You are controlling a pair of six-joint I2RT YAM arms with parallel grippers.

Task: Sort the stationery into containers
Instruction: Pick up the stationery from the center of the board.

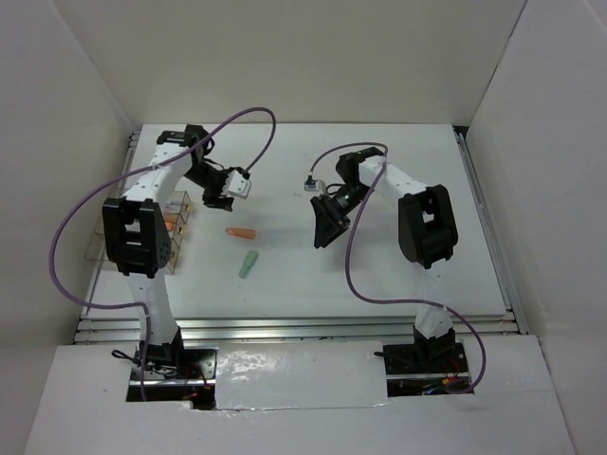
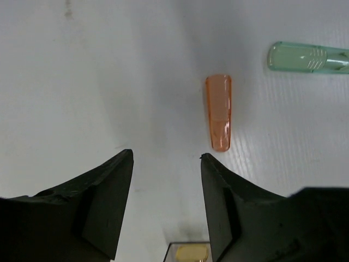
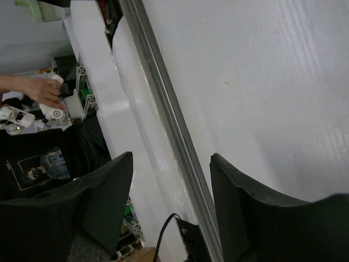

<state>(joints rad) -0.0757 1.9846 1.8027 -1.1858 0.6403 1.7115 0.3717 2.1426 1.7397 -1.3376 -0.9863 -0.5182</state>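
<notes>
Plainly, the orange cap (image 2: 218,112) lies on the tabletop (image 2: 82,82) just ahead of the left end effector (image 2: 166,155), jaws apart and empty, its long axis running straight away, nearer this arm than the right end effector (image 3: 170,155), likewise spread and empty; the green cap (image 2: 308,57) is cut off at the frame edge, and the containers (image 1: 182,207) are half hidden behind the left arm.

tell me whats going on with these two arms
Two arms are sorting stationery into clear containers at the left of the table. The left gripper is open and empty, right beside the containers, with an orange cap just ahead of it and a green cap nearby. Both caps lie loose on the table. The right gripper is also open and empty, off to the right, touching nothing.
</notes>
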